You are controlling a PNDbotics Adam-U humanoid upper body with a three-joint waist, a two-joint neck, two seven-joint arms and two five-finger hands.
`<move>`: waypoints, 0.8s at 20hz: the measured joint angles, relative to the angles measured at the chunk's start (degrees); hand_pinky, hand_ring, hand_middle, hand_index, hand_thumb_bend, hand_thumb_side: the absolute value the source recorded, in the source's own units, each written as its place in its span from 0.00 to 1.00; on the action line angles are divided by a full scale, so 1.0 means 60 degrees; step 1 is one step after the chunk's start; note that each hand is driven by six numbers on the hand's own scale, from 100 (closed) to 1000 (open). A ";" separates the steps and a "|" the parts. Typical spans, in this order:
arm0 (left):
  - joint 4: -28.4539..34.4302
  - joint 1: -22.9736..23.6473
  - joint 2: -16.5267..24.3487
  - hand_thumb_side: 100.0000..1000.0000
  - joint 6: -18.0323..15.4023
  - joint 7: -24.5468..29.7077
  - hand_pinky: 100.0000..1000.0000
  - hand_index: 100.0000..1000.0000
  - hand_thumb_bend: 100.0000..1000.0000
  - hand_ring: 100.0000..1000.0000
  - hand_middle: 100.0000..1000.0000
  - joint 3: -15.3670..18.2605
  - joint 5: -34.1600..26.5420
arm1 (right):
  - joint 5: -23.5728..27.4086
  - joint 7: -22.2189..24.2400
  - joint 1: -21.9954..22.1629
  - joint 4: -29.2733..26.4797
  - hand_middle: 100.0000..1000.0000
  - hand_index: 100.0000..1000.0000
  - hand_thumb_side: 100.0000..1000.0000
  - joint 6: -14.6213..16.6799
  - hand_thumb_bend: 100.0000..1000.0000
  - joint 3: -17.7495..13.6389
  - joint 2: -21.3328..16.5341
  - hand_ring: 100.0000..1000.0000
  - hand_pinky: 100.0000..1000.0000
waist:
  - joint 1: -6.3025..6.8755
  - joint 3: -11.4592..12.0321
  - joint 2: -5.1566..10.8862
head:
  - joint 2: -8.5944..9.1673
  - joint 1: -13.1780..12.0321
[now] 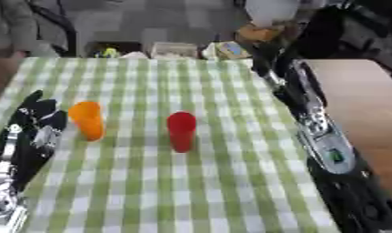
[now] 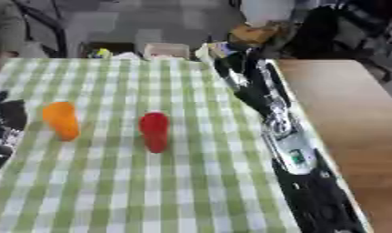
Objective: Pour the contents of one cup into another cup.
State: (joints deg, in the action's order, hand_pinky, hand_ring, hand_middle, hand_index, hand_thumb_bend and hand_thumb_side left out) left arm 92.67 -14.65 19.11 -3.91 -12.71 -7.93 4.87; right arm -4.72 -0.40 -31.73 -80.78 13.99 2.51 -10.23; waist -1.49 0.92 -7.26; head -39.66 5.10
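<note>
Two cups: both upright on the bench, well apart from each other.
Orange cup [image 1: 87, 119]: stands at the left of the bench, just beside the left robot hand, on that hand's right; whether they touch cannot be told.
Red cup [image 1: 181, 131]: stands near the middle of the bench, to the right of the orange cup, clear of both arms.
Left robot hand [image 1: 38, 119]: lies at the bench's left edge, fingers pointing up the view and relaxed, holding nothing.
Right arm [image 1: 318, 127]: stretches along the right edge of the cloth, running away from the camera; its robot hand [image 1: 261, 61] lies near the far right corner of the cloth, well apart from both cups, and the state of it cannot be told.
Bench [image 1: 230, 182]: covered with a green and white checked cloth.
</note>
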 measured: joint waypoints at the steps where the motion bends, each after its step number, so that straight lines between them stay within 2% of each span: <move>1: -0.0139 -0.0038 0.0000 0.65 0.0041 -0.0113 0.84 0.96 0.42 0.84 0.75 -0.0001 0.0078 | 0.0005 0.0002 0.0000 0.0000 0.56 0.81 0.62 -0.0001 0.50 0.0000 0.0000 0.59 0.70 | 0.0001 -0.0011 0.0000 | 0.0000 0.0000; 3: -0.0403 -0.0108 0.0000 0.65 0.0098 -0.0300 0.84 0.96 0.44 0.84 0.75 -0.0004 0.0252 | 0.0011 0.0005 0.0000 0.0001 0.56 0.81 0.62 -0.0002 0.50 0.0001 0.0000 0.59 0.70 | 0.0001 -0.0016 0.0000 | 0.0000 -0.0001; 4: -0.0544 -0.0140 0.0000 0.61 0.0119 -0.0374 0.84 0.96 0.44 0.84 0.75 -0.0006 0.0326 | 0.0013 0.0007 0.0000 0.0001 0.56 0.81 0.62 -0.0003 0.50 0.0001 0.0000 0.59 0.70 | 0.0002 -0.0016 0.0000 | 0.0000 -0.0001; 5: -0.0702 -0.0191 0.0000 0.66 0.0139 -0.0436 0.84 0.96 0.47 0.84 0.75 -0.0010 0.0404 | 0.0015 0.0009 0.0000 0.0001 0.56 0.81 0.62 -0.0004 0.50 0.0002 0.0000 0.59 0.70 | 0.0002 -0.0017 0.0000 | 0.0000 -0.0002; 10: -0.1554 -0.0607 0.0001 0.64 0.0159 -0.0793 0.84 0.96 0.55 0.84 0.75 -0.0112 0.0743 | 0.0022 0.0025 0.0000 0.0001 0.56 0.81 0.62 -0.0012 0.50 0.0006 0.0000 0.59 0.70 | -0.0001 -0.0020 0.0001 | 0.0000 -0.0008; 16: -0.2525 -0.1169 0.0001 0.63 0.0064 -0.1122 0.83 0.97 0.55 0.83 0.75 -0.0212 0.0920 | 0.0035 0.0046 0.0000 0.0003 0.56 0.81 0.62 0.0003 0.50 0.0049 0.0000 0.59 0.70 | -0.0014 -0.0029 0.0001 | 0.0000 -0.0045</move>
State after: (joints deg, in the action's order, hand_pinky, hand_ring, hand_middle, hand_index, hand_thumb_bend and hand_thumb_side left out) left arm 77.52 -21.67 19.12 -3.52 -19.44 -9.20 10.39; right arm -4.51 -0.13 -31.73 -80.77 14.01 2.80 -10.23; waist -1.57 0.74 -7.26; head -39.67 4.83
